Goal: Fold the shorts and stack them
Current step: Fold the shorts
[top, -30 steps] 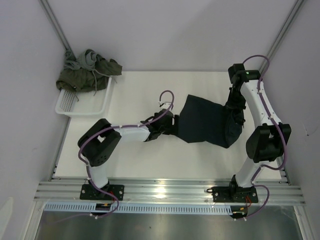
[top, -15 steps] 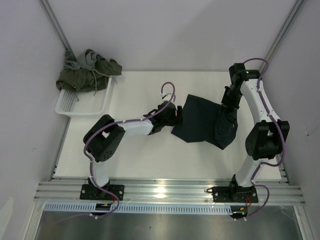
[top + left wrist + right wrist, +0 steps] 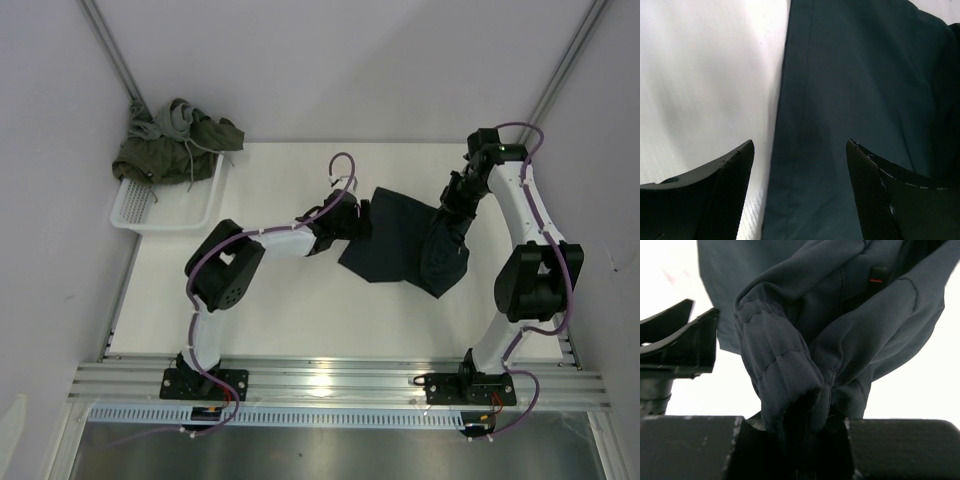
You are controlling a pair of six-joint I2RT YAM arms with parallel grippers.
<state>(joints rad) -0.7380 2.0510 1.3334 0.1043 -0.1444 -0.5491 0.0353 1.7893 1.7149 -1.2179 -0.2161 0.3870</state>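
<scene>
Navy shorts (image 3: pixel 395 248), long axis left-to-right — right end bunched, pinched in right claw (image 3: pixel 796 440), left claw (image 3: pixel 800 172) spread over left edge

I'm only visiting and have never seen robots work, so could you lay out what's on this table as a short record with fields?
Navy shorts: on the table between the arms, right side lifted and bunched
Right end effector: shut on the navy shorts' bunched cloth
Left end effector: open over the navy shorts' left edge, holding nothing
Basket: far left corner
Olive shorts: heaped on the basket's far end
Grey shorts: atop the olive shorts
</scene>
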